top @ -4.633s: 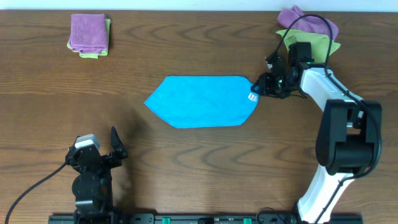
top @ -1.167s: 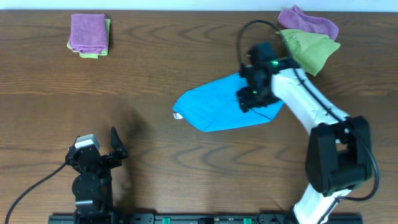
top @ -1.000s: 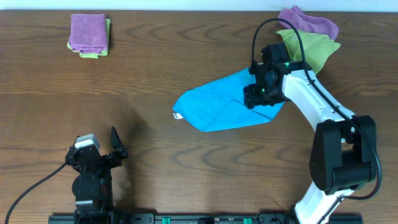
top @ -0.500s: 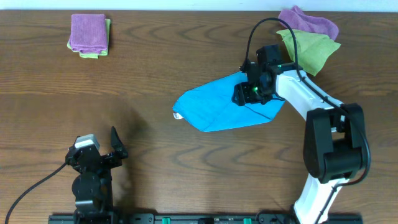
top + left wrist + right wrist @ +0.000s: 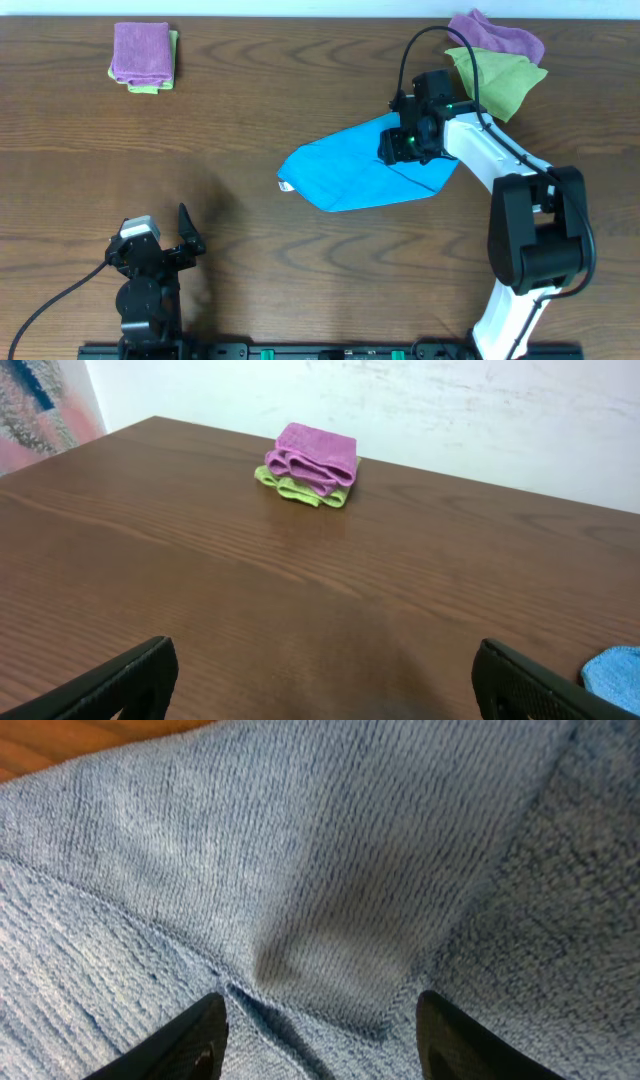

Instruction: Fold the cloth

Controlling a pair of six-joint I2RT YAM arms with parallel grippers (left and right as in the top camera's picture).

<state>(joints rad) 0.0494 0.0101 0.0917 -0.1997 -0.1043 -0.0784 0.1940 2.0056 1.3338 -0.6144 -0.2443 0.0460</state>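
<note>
Table [image 5: 300, 260]: cloth [image 5: 340, 178] lies right of centre, skew and half-folded. Right gripper [image 5: 322, 1020] hangs low over its upper right part, jaws spread, pinching nothing; left gripper [image 5: 325, 680] sits parked at the near left, also spread. Risk: closing here would likely nip the raised ridge [image 5: 300, 970] through both layers and drag the fold further askew

Cloth [image 5: 330, 850] showing looped terry weave, matt, rough. Table [image 5: 200, 590] showing dark wood grain, smooth, faintly shining. Purple cloth [image 5: 312, 452] looking soft, fuzzy. Left gripper [image 5: 322, 655] fingers [image 5: 120, 680] looking matt black plastic.
</note>
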